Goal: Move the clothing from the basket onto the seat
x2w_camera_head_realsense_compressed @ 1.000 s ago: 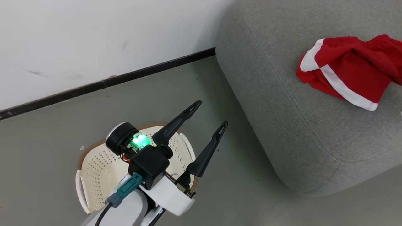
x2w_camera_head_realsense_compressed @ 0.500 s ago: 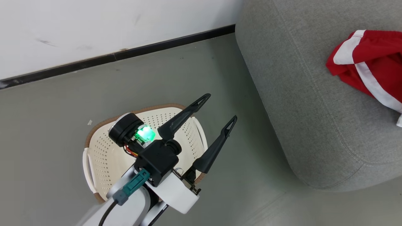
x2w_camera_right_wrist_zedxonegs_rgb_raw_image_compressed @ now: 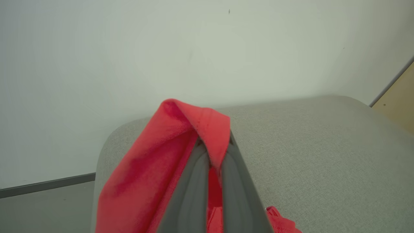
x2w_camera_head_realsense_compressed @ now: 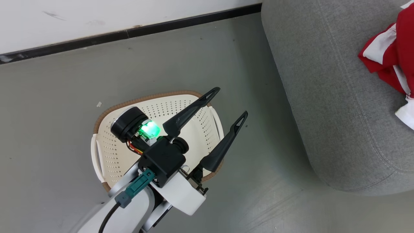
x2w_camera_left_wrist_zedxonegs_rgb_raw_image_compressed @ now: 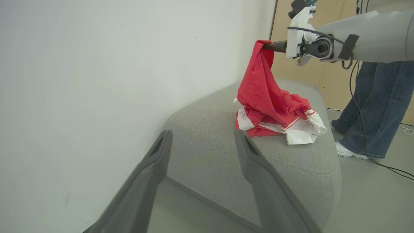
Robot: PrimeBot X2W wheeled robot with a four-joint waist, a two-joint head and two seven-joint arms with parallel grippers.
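The clothing [x2w_camera_left_wrist_zedxonegs_rgb_raw_image_compressed: 275, 113] is on the seat [x2w_camera_left_wrist_zedxonegs_rgb_raw_image_compressed: 207, 136]. One red-and-white garment lies crumpled on the cushion's top. A second red one rises from that heap in a peak. Its upper fold is pinched in the right pincer [x2w_camera_left_wrist_zedxonegs_rgb_raw_image_compressed: 264, 45], whose fingers are closed tight on the cloth. In the right wrist view the red fabric drapes over both fingertips, with the grey cushion behind. The lifted garment's lower part rests on the heap.

The basket [x2w_camera_head_realsense_compressed: 110, 145] stands on the floor [x2w_camera_head_realsense_compressed: 48, 97] to the left of the seat, apart from it. The left pincer [x2w_camera_head_realsense_compressed: 229, 102] hangs above the basket's right side, fingers spread wide and gripping nothing.

Past the seat's right end a person [x2w_camera_left_wrist_zedxonegs_rgb_raw_image_compressed: 365, 103] in jeans stands on the floor, and a cable [x2w_camera_left_wrist_zedxonegs_rgb_raw_image_compressed: 381, 165] trails by the shoes.
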